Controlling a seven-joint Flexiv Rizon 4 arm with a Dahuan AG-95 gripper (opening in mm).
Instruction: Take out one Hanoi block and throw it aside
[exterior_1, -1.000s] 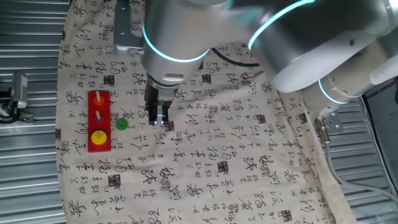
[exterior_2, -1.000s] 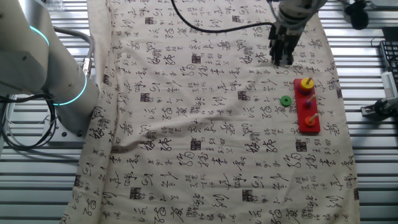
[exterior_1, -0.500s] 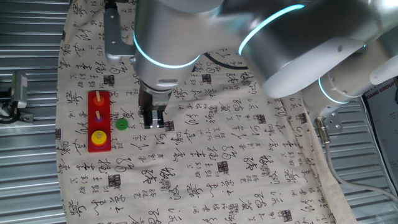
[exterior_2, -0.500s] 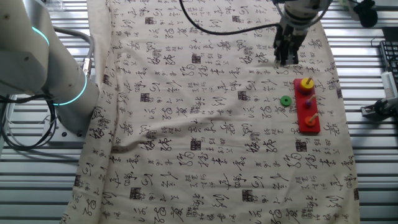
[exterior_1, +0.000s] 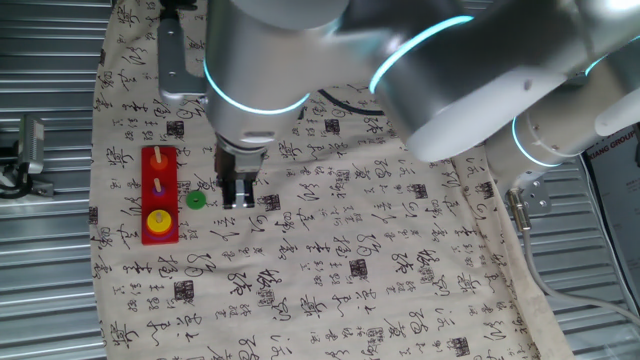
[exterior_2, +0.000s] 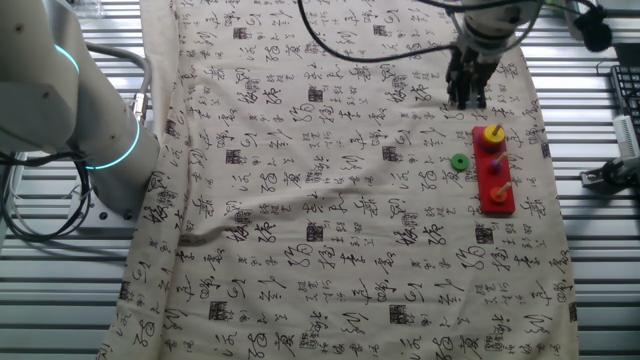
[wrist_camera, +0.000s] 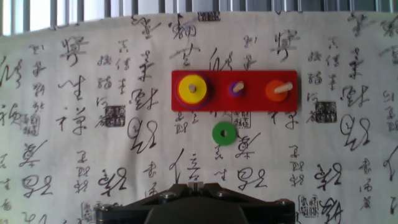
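The yellow Hanoi block (exterior_1: 158, 220) sits on the end peg of a red base (exterior_1: 148, 192), on top of a purple ring. It also shows in the other fixed view (exterior_2: 491, 133) and in the hand view (wrist_camera: 191, 88). My gripper (exterior_1: 238, 203) hangs well above the cloth, to the right of the base and beside a loose green ring (exterior_1: 195, 200). It also shows in the other fixed view (exterior_2: 466, 103). Its fingers look closed together and hold nothing. In the hand view only the gripper's body (wrist_camera: 196, 185) shows at the bottom edge.
The green ring (wrist_camera: 224, 133) lies flat on the printed cloth just beside the base (wrist_camera: 252, 104). A small purple ring (wrist_camera: 236, 88) is on the middle peg and an orange ring (wrist_camera: 276, 90) on the far peg. Metal slats flank the cloth.
My gripper has moved sideways across the cloth toward the red base and the green ring. The rings and the base have not moved.
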